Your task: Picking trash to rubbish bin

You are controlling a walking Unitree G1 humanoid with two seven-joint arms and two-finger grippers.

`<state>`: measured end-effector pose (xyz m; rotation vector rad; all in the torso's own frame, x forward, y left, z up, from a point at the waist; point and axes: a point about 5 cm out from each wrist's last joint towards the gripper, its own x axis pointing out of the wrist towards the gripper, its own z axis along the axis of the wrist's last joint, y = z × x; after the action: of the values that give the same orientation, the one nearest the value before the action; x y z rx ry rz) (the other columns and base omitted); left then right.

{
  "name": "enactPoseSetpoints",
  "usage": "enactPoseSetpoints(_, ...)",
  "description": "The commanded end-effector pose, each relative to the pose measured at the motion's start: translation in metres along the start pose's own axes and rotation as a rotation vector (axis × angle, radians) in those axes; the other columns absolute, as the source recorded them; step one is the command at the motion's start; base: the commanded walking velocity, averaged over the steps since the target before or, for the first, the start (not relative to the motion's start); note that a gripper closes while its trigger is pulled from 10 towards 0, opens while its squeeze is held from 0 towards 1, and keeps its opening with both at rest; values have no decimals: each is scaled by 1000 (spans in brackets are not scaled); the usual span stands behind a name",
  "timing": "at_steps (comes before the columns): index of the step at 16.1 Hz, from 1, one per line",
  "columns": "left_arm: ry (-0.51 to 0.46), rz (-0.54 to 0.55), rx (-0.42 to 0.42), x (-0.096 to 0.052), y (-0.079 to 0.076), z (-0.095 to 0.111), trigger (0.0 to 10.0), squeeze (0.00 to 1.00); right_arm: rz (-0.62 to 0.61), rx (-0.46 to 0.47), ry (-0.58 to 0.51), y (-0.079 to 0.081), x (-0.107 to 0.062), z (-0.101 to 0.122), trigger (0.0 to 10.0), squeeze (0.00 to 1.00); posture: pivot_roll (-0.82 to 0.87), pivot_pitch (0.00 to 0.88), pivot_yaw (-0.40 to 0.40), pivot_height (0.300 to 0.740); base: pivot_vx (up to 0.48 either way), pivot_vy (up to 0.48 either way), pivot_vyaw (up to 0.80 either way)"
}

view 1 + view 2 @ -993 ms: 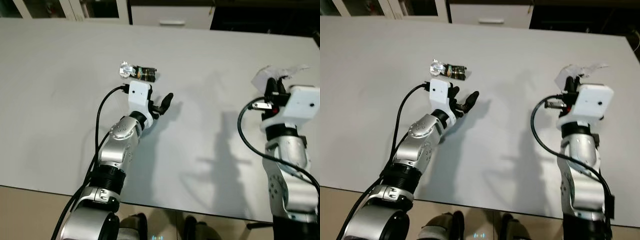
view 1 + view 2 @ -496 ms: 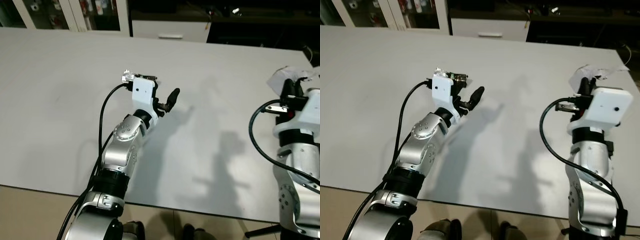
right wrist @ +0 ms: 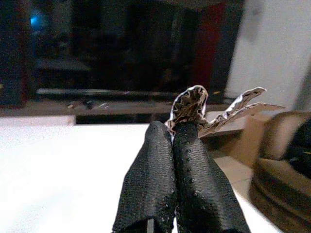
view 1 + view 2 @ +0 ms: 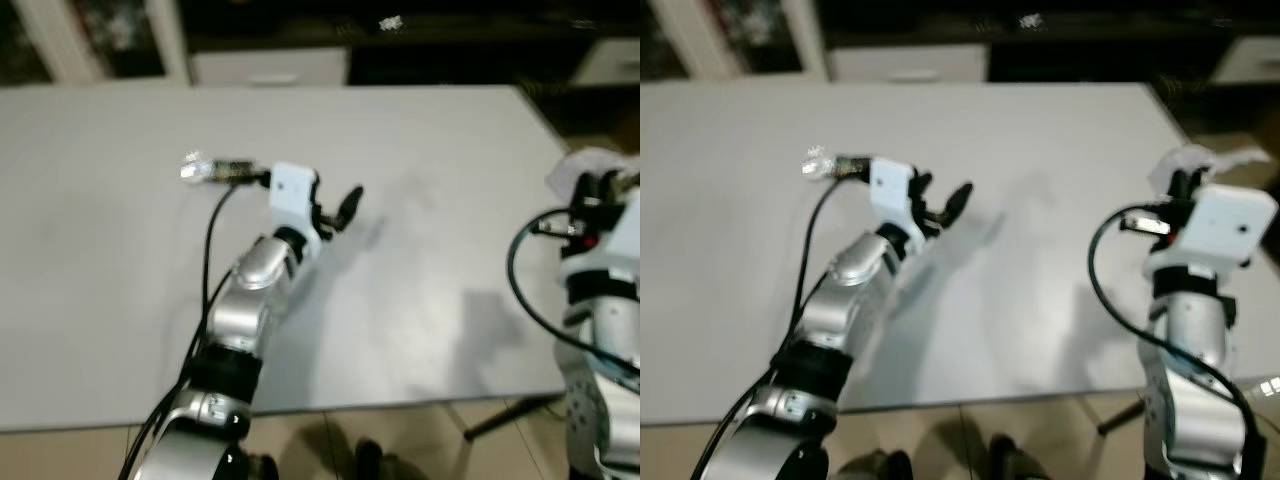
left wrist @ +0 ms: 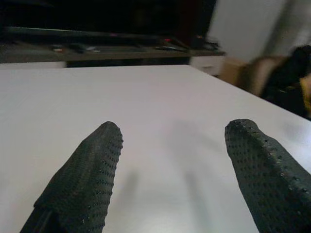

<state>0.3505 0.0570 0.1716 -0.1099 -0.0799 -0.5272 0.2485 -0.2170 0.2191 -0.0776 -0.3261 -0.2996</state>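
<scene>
1. A crumpled wrapper (image 3: 194,104) is clamped between the closed fingers of the right end effector (image 3: 180,131), at the right edge of the frame.
2. The left end effector (image 5: 170,141) is held wide apart above the white table (image 4: 440,180), centre frame.
3. A foil-tipped piece of trash (image 4: 222,170) lies on the table, upper left, just beside the left wrist.

A white table (image 4: 420,260) takes up most of the frame, with dark furniture behind it along the top edge. Left of centre, the left gripper (image 4: 335,210) is raised over the table, its black fingers spread apart. Just beyond its white wrist block, toward the upper left, lies a small dark wrapper (image 4: 222,170) with a shiny crumpled end. At the right edge, the right gripper (image 4: 598,186) holds crumpled white paper (image 4: 580,165).
</scene>
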Motion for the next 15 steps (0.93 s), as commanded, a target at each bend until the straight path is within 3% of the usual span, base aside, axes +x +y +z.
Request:
enactPoseSetpoints(1,13,6,-4,2,0,1,10000,0,-10,-1,-5,-2,-1,3,10000,0,66,97,-7,740,0,0,0)
enactPoseSetpoints(7,47,16,-19,2,1,-3,10000,0,-11,-2,6,-2,-2,3,10000,0,62,99,-9,740,0,0,0)
enactPoseSetpoints(15,66,19,-26,3,1,-6,10000,0,-15,0,11,-3,-1,3,10000,0,59,101,-6,740,-274,0,0)
